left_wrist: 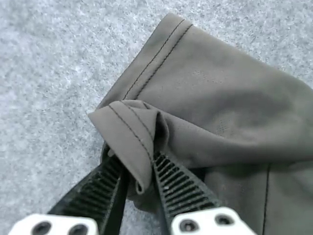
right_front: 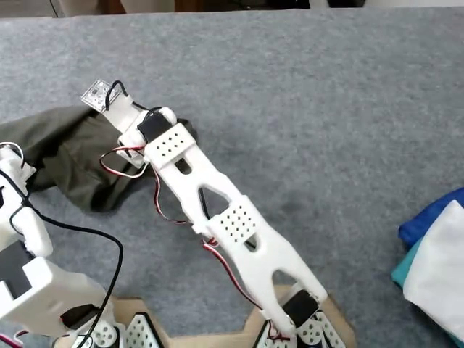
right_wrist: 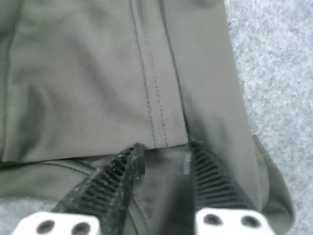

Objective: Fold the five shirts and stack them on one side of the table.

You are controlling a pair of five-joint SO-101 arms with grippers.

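Clamping the olive shirt [left_wrist: 220, 98] hem, left jaws; right jaws parted above

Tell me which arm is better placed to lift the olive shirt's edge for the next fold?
Probably left. The left pincer is shut on a folded hem of the olive shirt, ready to lift. The right pincer rests open over the cloth, gripping nothing.

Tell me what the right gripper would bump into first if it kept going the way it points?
The dark olive shirt. The right gripper points at it with jaws open, and the cloth lies just past its tips. It may be touching it; depth is hard to judge.
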